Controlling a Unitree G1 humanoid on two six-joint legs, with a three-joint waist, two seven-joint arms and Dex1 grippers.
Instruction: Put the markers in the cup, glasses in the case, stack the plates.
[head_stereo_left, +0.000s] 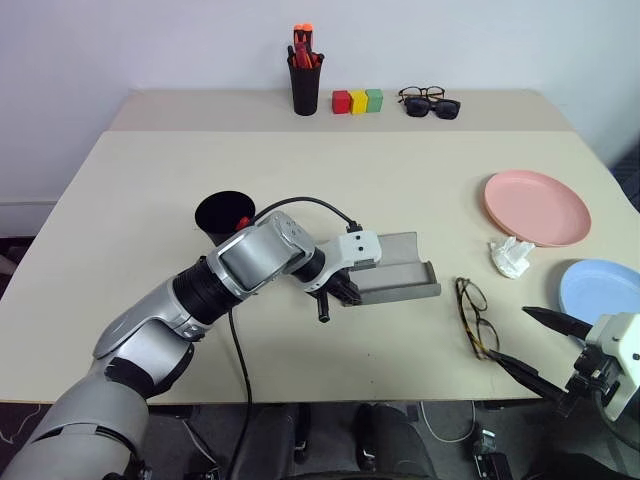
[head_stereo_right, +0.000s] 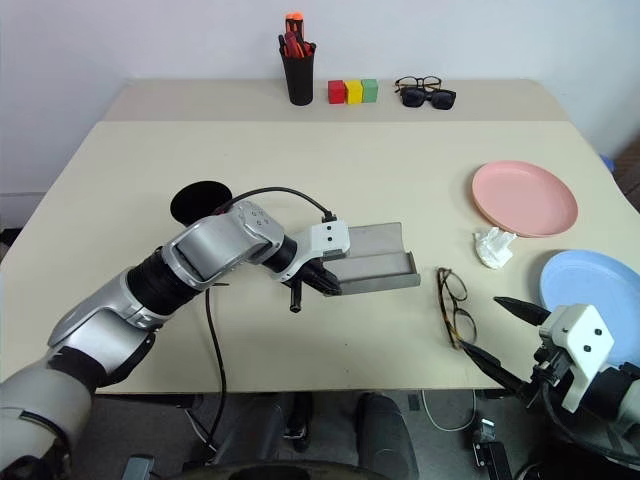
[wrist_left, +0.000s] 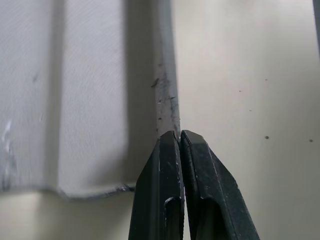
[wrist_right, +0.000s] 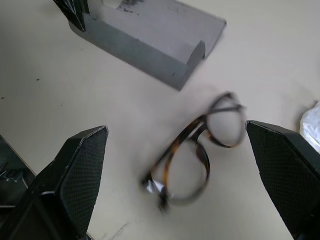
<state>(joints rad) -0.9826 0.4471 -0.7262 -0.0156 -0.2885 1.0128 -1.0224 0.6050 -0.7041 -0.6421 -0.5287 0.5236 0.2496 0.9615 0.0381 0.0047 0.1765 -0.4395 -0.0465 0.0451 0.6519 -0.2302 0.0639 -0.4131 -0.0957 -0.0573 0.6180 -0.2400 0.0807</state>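
Two grippers: we see left gripper (head_stereo_left: 343, 292) pinched on the case (head_stereo_left: 395, 268) rim; right gripper (wrist_right: 175, 165) wide (nothing held).
Glasses (head_stereo_left: 476, 317): three o'clock of case.

The table (head_stereo_left: 300, 170) looked smooth and matt, a pale beige laminate with a few dark specks. The case (head_stereo_left: 395, 270) showed a dull grey shell, scuffed along its edge, with a paler, finely woven cloth-like lining. The glasses (wrist_right: 192, 150) had thin, glossy mottled-brown rims and clear lenses. The pink plate (head_stereo_left: 537, 207) and blue plate (head_stereo_left: 603, 288) read as smooth matt plastic. The cup (head_stereo_left: 223, 215) was plain black plastic. A crumpled white paper wad (head_stereo_left: 510, 257) lay creased. The right gripper (wrist_right: 175, 172) fingers (wrist_right: 82, 165) carried finely textured black pads; the left gripper (wrist_left: 180, 145) looked smooth black plastic.
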